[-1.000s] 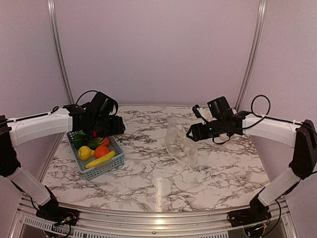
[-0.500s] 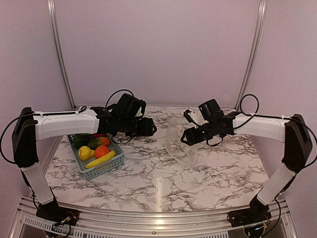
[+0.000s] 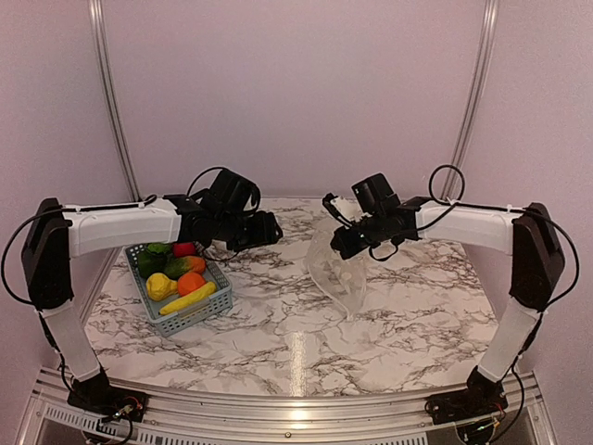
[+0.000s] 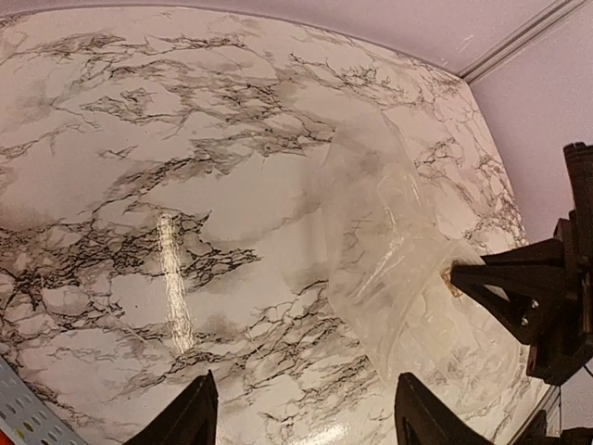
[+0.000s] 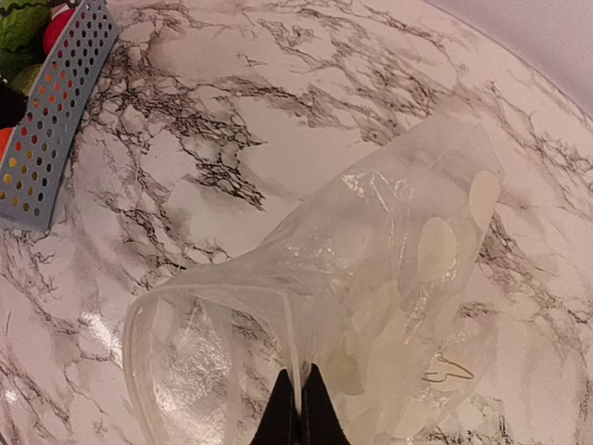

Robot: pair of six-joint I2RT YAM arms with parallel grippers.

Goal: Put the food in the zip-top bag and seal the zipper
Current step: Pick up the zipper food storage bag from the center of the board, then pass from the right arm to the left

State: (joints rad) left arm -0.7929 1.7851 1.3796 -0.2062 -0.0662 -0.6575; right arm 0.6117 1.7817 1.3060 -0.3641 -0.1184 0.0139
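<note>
**No words to read**

You will find no words, numbers or brand names in any of these views. The zip-top bag (image 5: 389, 269) has a tiny thin squiggle (image 5: 449, 371) at the lower right of the right wrist view, but you cannot read it.

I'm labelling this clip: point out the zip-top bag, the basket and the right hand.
zip-top bag (image 5: 389, 232): right wrist view, its clear side.
basket (image 3: 195, 317): top external view, near slotted wall.
right hand (image 5: 298, 403): right wrist view, between fingertips shut on the bag's mouth.
</note>
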